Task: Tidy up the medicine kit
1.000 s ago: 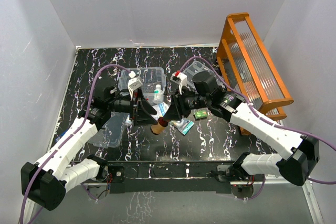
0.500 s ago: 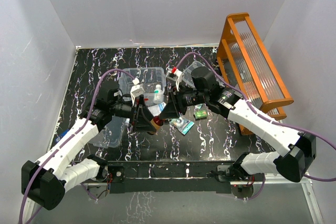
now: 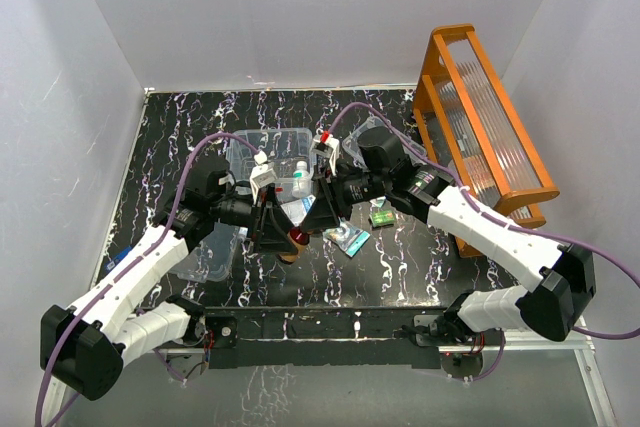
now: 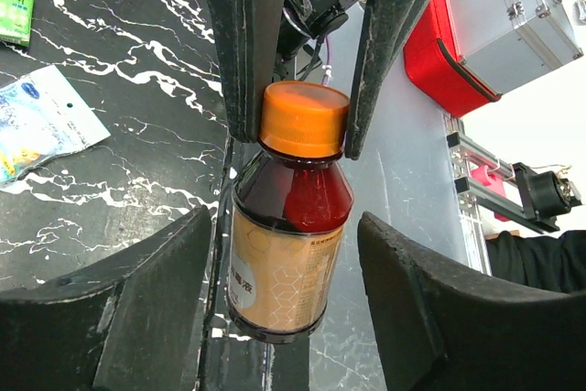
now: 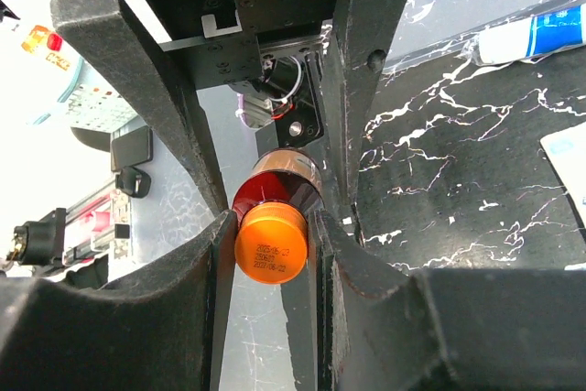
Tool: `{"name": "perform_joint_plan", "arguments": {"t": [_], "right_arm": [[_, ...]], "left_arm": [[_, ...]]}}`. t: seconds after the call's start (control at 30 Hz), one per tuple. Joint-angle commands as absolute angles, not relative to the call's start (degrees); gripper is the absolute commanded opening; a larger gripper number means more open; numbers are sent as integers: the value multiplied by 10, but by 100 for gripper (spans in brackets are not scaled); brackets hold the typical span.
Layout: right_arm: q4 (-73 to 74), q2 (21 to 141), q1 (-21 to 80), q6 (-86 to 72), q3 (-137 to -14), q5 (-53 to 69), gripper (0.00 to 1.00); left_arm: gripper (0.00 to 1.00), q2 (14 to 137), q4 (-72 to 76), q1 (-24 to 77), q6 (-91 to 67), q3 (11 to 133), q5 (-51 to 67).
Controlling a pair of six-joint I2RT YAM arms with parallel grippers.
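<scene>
Medicine kit on black marbled table

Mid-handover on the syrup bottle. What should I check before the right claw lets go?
1. Right claw clamped on the orange cap: ok.
2. Left claw straddling the bottle body: ok.
3. Left claw's fingers touching the bottle: not ok, gaps show on both sides.
4. Cap seated on the bottle: ok.
5. Clear box open on top to receive it: ok.
</scene>
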State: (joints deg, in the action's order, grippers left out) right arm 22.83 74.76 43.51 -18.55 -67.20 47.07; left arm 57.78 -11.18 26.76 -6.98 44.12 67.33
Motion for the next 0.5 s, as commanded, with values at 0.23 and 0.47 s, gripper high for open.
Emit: {"name": "perform_joint_plan", "arguments": {"t": [0.23, 0.47], "right_arm": [[160, 741, 438, -216, -700, 500, 8], [160, 728, 437, -219, -696, 454, 49]], "left_arm": [[47, 575, -116, 286, -50, 442, 693], [31, 579, -138, 287, -29, 456, 650]]}}
